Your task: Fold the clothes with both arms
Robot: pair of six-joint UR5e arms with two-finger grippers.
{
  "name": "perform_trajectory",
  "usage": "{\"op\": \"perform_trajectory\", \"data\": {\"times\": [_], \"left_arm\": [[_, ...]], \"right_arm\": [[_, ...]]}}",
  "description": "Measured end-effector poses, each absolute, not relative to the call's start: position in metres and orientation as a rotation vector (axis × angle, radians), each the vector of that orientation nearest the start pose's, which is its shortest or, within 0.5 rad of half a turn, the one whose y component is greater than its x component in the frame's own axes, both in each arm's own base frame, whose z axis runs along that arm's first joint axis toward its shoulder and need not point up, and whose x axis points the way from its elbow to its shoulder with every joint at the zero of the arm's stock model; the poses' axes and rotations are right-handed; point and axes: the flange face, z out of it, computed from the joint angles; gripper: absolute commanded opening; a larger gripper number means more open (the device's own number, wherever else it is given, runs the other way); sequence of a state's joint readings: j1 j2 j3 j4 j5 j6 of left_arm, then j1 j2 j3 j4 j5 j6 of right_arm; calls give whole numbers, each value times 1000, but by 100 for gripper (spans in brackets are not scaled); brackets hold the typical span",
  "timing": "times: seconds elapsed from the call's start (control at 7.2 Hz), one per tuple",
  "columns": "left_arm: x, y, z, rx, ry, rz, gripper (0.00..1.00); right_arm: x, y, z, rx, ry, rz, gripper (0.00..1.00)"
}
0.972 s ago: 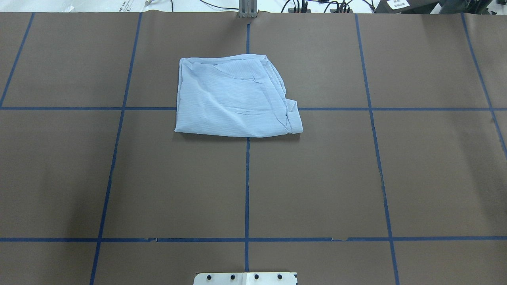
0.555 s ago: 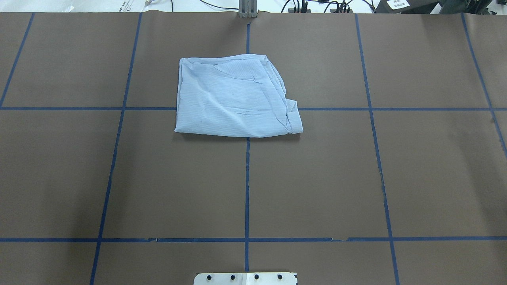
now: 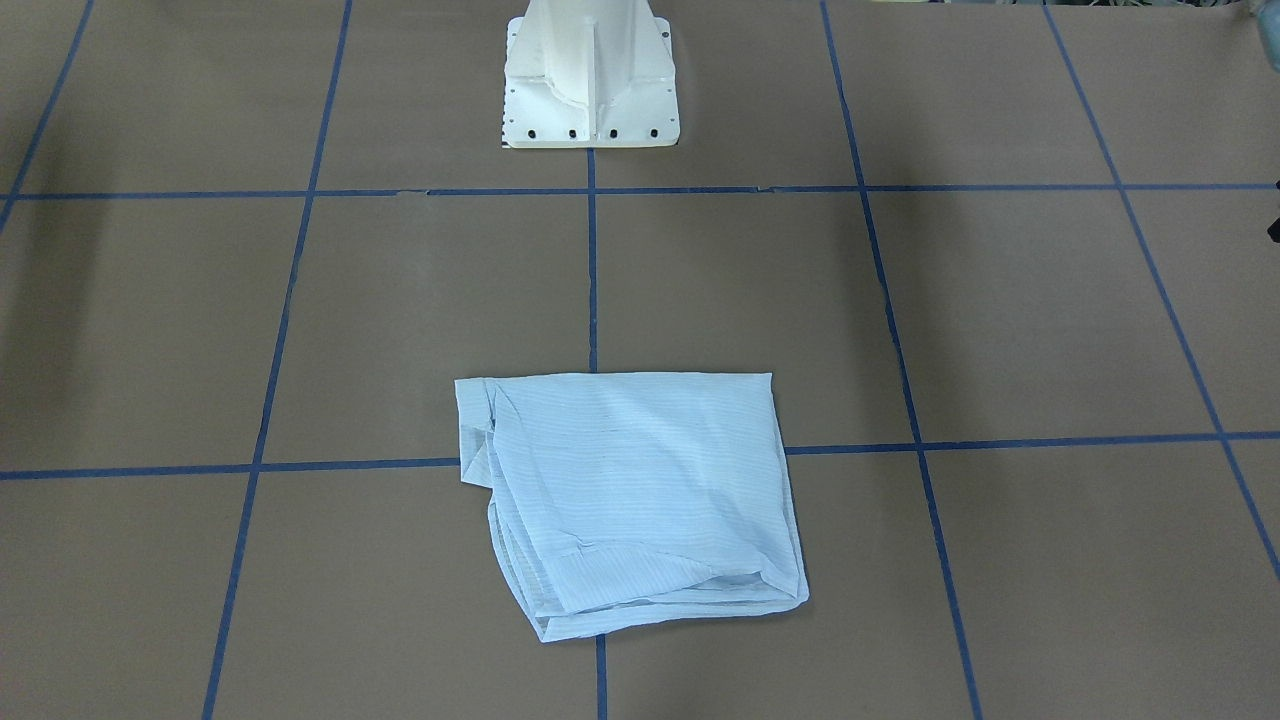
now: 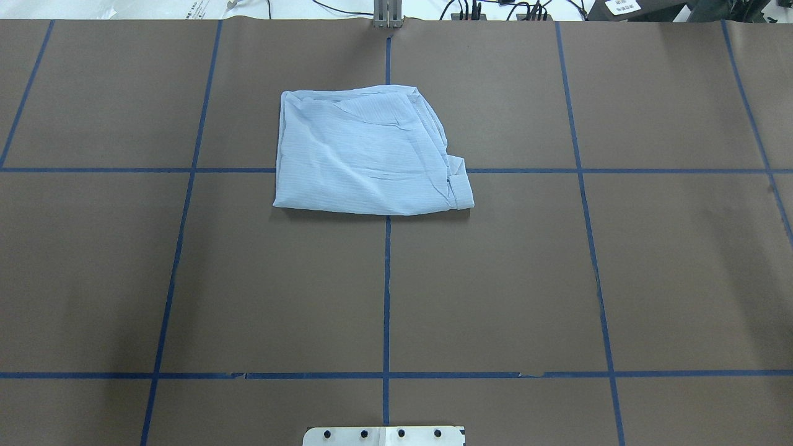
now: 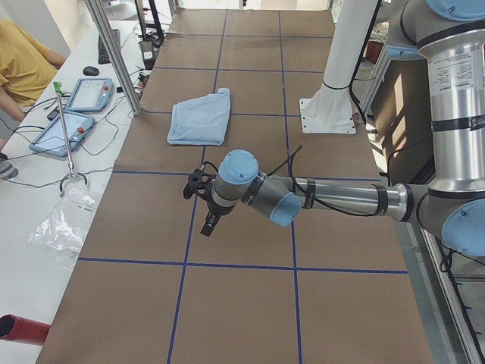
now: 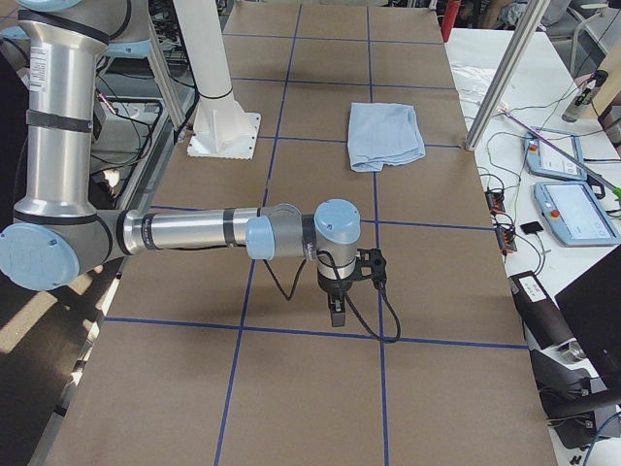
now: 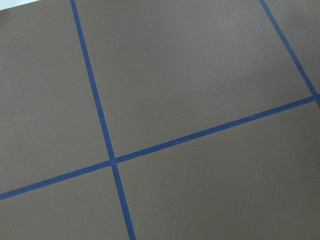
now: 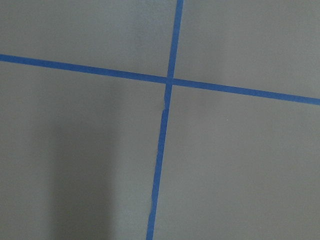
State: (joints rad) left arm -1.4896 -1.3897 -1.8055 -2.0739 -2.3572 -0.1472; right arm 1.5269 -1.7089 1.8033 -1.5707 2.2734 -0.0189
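The clothes are one pale-blue striped shirt (image 4: 365, 155), folded into a rough rectangle and lying flat on the far middle of the brown table (image 4: 495, 279). It also shows in the front view (image 3: 640, 490) and both side views (image 5: 201, 120) (image 6: 385, 134). Neither arm touches it. My left gripper (image 5: 211, 226) hangs finger-down over bare table, well off to the shirt's left. My right gripper (image 6: 337, 313) hangs the same way far to the shirt's right. I cannot tell from these side views whether either is open or shut. Both wrist views show only bare table and blue tape.
Blue tape lines (image 4: 386, 291) divide the table into squares. The white pedestal base (image 3: 590, 110) stands at the robot's edge. Along the far edge are a metal post (image 5: 114, 57), tablets (image 6: 572, 209), cables and a seated person (image 5: 23, 61).
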Motion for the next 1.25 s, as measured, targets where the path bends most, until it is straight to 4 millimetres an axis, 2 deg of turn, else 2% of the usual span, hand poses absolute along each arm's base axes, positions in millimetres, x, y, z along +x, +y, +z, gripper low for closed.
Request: {"op": "perform_trajectory", "data": {"times": [1.25], "left_arm": [[-28, -440, 566, 441, 810, 155, 100]], "right_arm": [[48, -432, 615, 80, -739, -94, 100]]}}
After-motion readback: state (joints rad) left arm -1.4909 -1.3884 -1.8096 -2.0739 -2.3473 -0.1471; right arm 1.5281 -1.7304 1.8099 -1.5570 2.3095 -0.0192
